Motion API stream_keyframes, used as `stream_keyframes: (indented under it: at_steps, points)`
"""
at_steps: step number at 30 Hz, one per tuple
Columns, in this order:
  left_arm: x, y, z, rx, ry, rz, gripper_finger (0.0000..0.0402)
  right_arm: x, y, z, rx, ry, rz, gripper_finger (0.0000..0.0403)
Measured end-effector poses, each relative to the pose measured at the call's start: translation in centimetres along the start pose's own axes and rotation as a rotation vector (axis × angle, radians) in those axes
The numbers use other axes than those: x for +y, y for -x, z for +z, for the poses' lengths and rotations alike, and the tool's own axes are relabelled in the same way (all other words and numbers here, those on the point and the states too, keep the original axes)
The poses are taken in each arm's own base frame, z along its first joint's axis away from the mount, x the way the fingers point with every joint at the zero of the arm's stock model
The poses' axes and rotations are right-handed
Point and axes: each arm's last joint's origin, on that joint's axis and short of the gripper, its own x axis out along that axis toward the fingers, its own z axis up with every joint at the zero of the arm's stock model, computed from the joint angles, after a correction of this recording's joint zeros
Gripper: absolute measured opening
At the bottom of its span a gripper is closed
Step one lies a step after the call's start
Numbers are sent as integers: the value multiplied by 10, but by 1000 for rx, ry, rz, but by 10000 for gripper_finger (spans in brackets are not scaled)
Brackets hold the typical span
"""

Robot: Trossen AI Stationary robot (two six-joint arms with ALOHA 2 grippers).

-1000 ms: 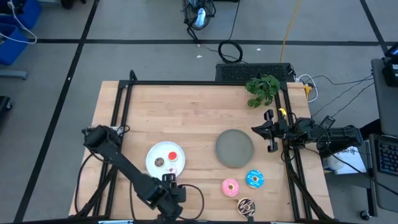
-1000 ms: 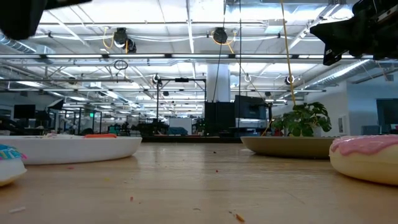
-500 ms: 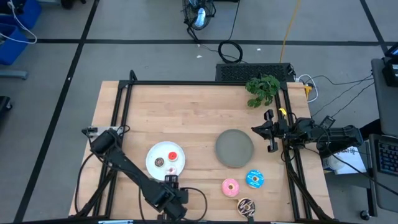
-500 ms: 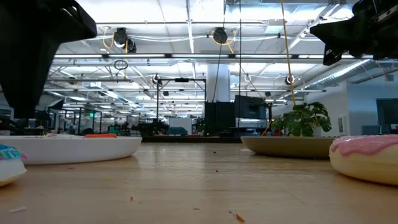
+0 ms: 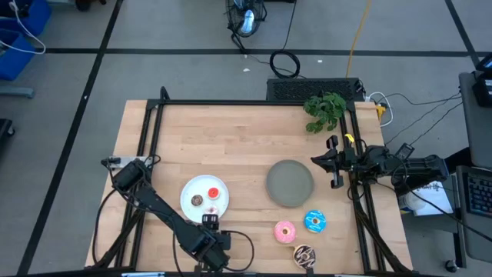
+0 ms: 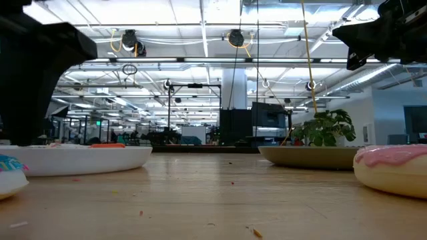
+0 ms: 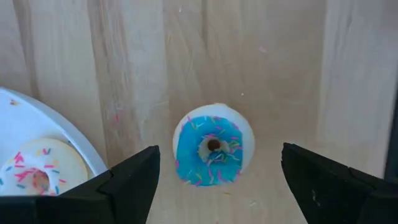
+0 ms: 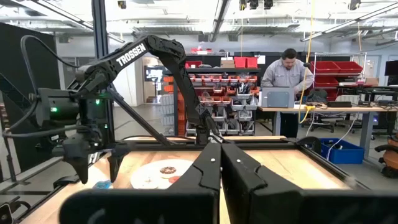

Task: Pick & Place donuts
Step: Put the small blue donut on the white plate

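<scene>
The left gripper (image 7: 214, 186) hangs with jaws spread wide and empty; the small blue donut (image 7: 212, 150) lies on the table (image 7: 249, 62) between them, the white plate (image 7: 25, 124) just outside 1 jaw. The right gripper (image 8: 221, 163) waits apart, jaws closed, empty.

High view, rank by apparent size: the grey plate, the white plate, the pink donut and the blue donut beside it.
1. Grey plate and white plate, about the same size
2. Pink donut and blue donut: they look alike, so no ranking between them.
</scene>
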Motion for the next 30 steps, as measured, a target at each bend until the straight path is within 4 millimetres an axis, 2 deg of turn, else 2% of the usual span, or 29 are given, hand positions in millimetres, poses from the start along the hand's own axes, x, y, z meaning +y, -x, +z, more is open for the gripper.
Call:
stream_keyframes:
  at_steps: [12, 21, 30]
  points:
    - [4, -4, 3, -7, -17, -7, 333, 0, 0, 0, 0, 0, 0, 0]
    - [5, -21, 1, 54, -32, 4, 333, 0, 0, 0, 0, 0, 0, 0]
    - [6, -28, 2, 75, -65, -9, 326, 0, 0, -1, 5, 0, -1, 0]
